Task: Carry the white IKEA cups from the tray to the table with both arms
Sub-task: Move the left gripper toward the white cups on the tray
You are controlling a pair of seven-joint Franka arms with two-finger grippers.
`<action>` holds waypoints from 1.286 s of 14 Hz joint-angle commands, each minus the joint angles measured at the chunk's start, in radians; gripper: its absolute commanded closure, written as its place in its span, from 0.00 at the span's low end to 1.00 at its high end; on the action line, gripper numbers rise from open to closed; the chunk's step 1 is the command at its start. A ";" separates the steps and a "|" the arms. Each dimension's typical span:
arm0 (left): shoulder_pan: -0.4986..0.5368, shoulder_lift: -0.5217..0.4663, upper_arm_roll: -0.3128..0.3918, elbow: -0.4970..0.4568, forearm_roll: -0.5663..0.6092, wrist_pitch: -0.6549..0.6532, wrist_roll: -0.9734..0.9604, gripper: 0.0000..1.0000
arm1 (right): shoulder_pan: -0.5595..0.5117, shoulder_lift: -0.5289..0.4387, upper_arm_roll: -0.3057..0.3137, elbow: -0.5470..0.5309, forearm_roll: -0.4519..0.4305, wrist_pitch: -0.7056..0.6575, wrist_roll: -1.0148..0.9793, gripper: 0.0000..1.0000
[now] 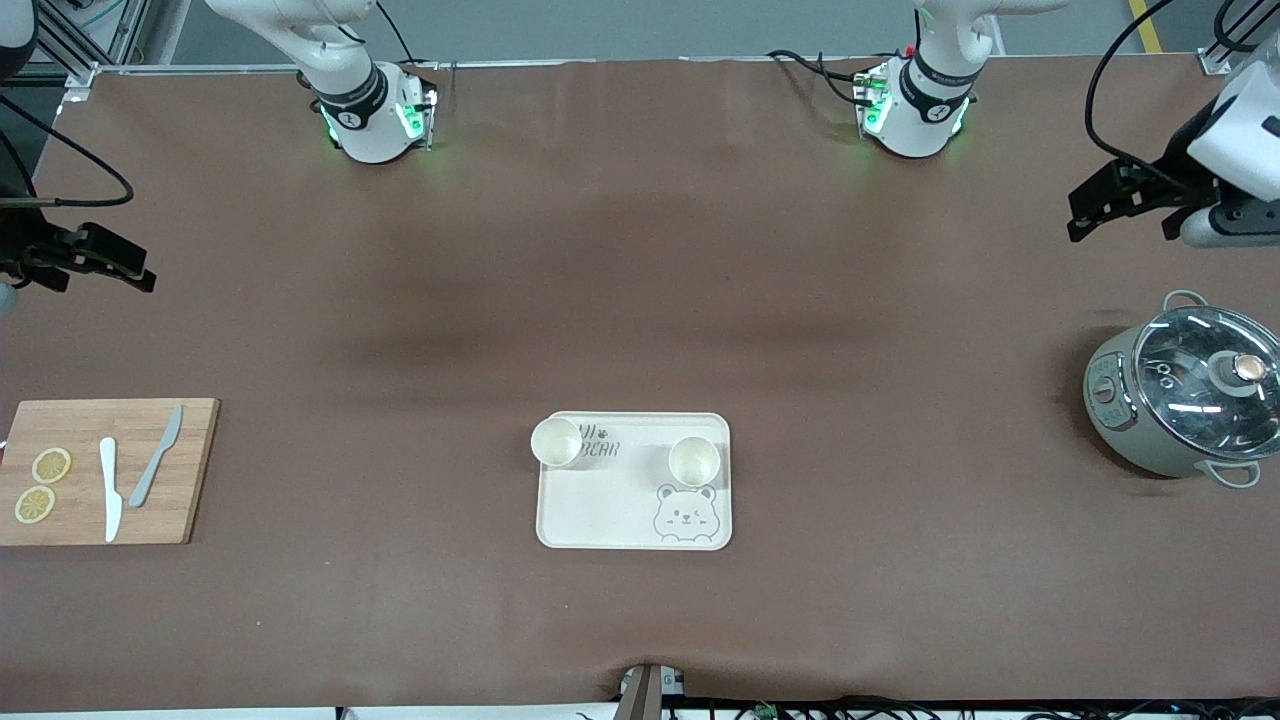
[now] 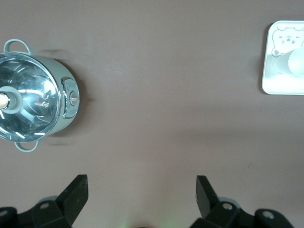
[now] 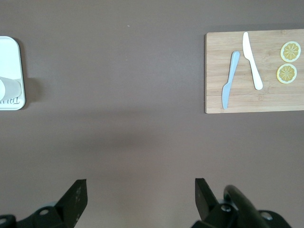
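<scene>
Two white IKEA cups stand upright on a cream bear-printed tray (image 1: 610, 510) in the middle of the table. One cup (image 1: 556, 442) sits at the tray corner toward the right arm's end, the other (image 1: 693, 461) toward the left arm's end. My left gripper (image 1: 1078, 218) hangs open and empty over bare table at the left arm's end, beside the pot; its wrist view shows its fingers (image 2: 76, 192) wide apart and a cup (image 2: 294, 61) far off. My right gripper (image 1: 140, 278) hangs open and empty over the right arm's end, fingers (image 3: 76, 194) apart.
A grey-green pot with a glass lid (image 1: 1185, 400) stands at the left arm's end. A wooden cutting board (image 1: 90, 440) at the right arm's end carries a white knife (image 1: 110, 490), a grey knife (image 1: 155, 458) and two lemon slices (image 1: 50, 465).
</scene>
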 commanded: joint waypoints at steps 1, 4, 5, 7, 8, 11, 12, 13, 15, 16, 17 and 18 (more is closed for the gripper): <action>-0.010 0.059 -0.013 0.046 0.007 -0.019 -0.005 0.00 | -0.013 0.000 0.011 0.004 0.009 0.005 -0.004 0.00; -0.039 0.105 -0.046 0.047 0.016 0.016 -0.020 0.00 | -0.013 0.000 0.011 0.004 0.009 0.003 -0.004 0.00; -0.045 0.132 -0.055 0.049 0.016 0.045 -0.022 0.00 | -0.012 0.000 0.011 0.004 0.009 0.003 -0.004 0.00; -0.071 0.185 -0.075 0.052 0.005 0.091 -0.035 0.00 | -0.013 0.000 0.011 0.004 0.009 0.003 -0.004 0.00; -0.090 0.208 -0.075 0.054 0.005 0.120 -0.063 0.00 | -0.013 0.000 0.011 0.004 0.009 0.003 -0.004 0.00; -0.157 0.327 -0.075 0.135 0.007 0.144 -0.136 0.00 | -0.013 0.000 0.011 0.004 0.009 0.003 -0.004 0.00; -0.185 0.359 -0.075 0.155 0.007 0.145 -0.173 0.00 | -0.013 0.000 0.011 0.004 0.009 0.003 -0.004 0.00; -0.202 0.373 -0.076 0.167 0.005 0.150 -0.211 0.00 | -0.015 0.000 0.011 0.006 0.010 0.003 -0.002 0.00; -0.234 0.381 -0.075 0.173 0.004 0.162 -0.278 0.00 | -0.009 0.000 0.012 0.012 0.010 0.003 -0.002 0.00; -0.239 0.393 -0.076 0.172 0.004 0.192 -0.291 0.00 | -0.007 0.000 0.012 0.012 0.010 0.003 -0.004 0.00; -0.260 0.406 -0.076 0.172 0.004 0.217 -0.330 0.00 | -0.010 0.003 0.012 0.012 0.009 0.003 -0.004 0.00; -0.283 0.422 -0.075 0.173 0.004 0.240 -0.383 0.00 | -0.012 0.014 0.012 0.016 0.009 0.003 -0.004 0.00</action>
